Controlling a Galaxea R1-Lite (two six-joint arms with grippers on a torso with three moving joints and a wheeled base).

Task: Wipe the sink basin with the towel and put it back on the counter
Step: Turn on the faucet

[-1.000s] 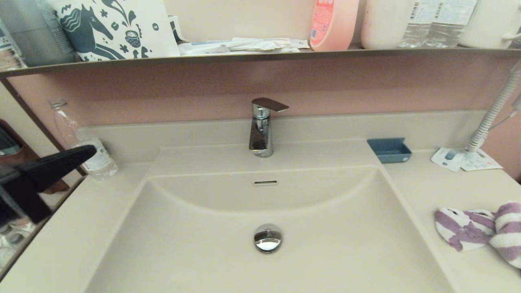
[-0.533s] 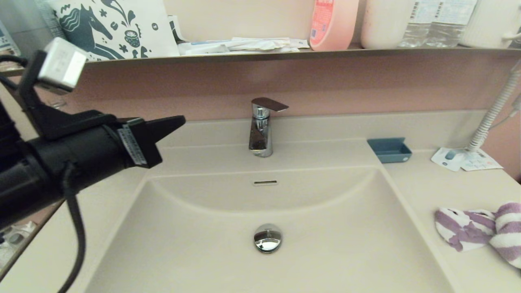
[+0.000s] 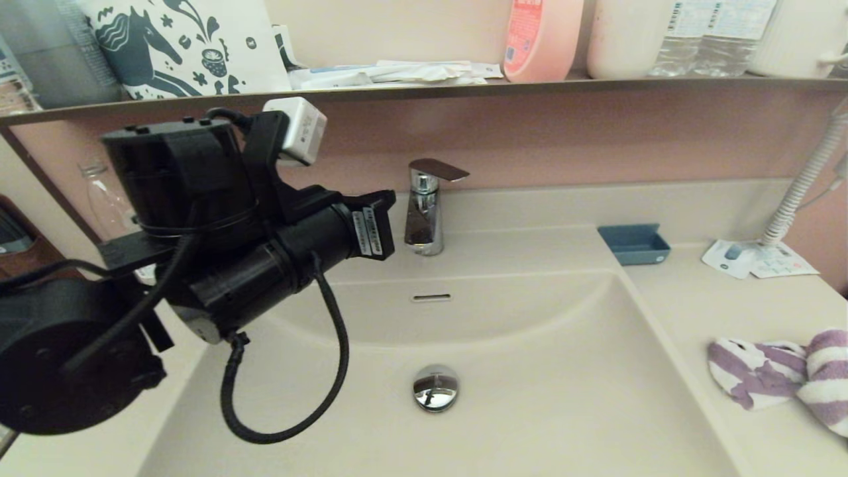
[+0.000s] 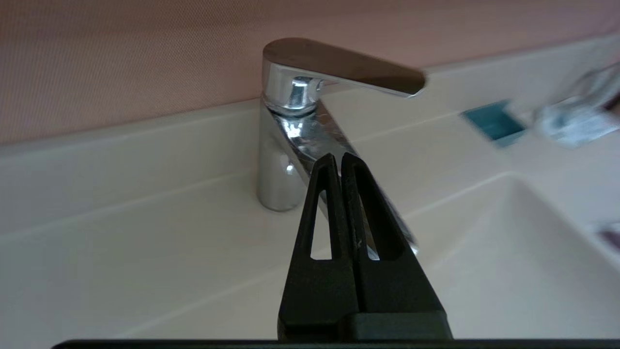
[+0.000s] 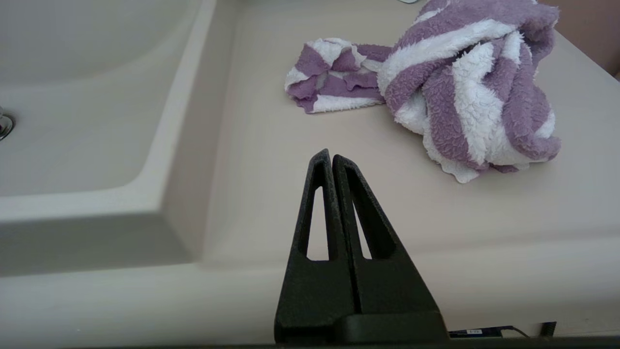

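Observation:
The purple and white striped towel (image 3: 775, 377) lies crumpled on the counter (image 3: 715, 305) to the right of the sink basin (image 3: 530, 371). The basin's chrome drain plug (image 3: 435, 387) and overflow slot (image 3: 432, 297) are uncovered. My left gripper (image 3: 387, 199) is shut and empty, raised over the basin's back left, its tips just left of the chrome faucet (image 3: 424, 212). In the left wrist view, the left gripper (image 4: 337, 157) points at the faucet (image 4: 290, 126). My right gripper (image 5: 327, 155) is out of the head view. It is shut and empty, low over the counter's front, short of the towel (image 5: 455, 82).
A blue soap dish (image 3: 634, 244), a printed paper card (image 3: 755, 260) and a coiled white cord (image 3: 805, 179) sit at the back right. A shelf (image 3: 464, 87) above carries bottles and packets. A clear plastic bottle (image 3: 109, 205) stands at the back left, partly behind my left arm.
My left arm has swung in from the left edge and rightward over the basin, bringing its shut tips close to the faucet. The towel has not moved.

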